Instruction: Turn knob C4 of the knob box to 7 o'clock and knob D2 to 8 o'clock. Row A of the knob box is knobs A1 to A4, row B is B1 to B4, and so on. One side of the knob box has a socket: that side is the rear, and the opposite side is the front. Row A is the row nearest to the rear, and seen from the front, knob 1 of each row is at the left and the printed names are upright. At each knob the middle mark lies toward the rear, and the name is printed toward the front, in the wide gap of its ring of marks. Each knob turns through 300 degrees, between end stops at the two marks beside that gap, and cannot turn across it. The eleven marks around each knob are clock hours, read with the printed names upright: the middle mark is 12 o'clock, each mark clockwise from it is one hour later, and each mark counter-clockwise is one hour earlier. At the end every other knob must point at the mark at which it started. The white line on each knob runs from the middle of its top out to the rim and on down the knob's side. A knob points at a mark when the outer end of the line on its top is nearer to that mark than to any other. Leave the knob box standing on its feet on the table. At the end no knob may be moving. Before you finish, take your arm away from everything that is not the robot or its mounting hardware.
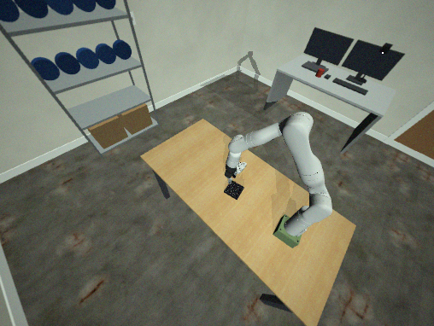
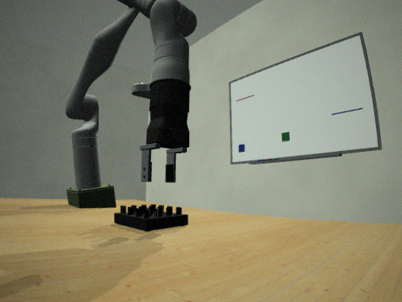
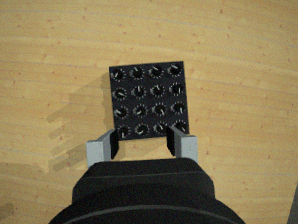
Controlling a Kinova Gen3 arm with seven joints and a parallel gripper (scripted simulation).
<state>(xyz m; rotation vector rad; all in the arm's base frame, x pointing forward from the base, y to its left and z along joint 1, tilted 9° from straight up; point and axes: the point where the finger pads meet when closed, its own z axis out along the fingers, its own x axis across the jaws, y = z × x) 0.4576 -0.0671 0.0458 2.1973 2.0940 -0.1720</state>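
Note:
The black knob box (image 1: 232, 190) (image 2: 147, 225) (image 3: 148, 82) stands on the wooden table, its four-by-four knobs facing up. In the wrist view it lies nearly square to the image, above the middle. White pointer lines show on the knobs, but the printed names are too small to read and no socket can be made out, so I cannot tell which knobs are C4 and D2. My gripper (image 1: 230, 182) (image 2: 158, 181) (image 3: 142, 138) is open and empty, pointing down well above the box. In the wrist view its fingertips overlap the box's lower edge and partly hide the bottom row's end knobs.
The wooden table (image 1: 188, 171) (image 2: 277, 261) (image 3: 240, 100) carries the box and the arm's green base block (image 1: 287, 232) (image 2: 92, 198). The arm reaches over the table from that base. A desk with monitors, a shelf rack and a whiteboard stand away from the table.

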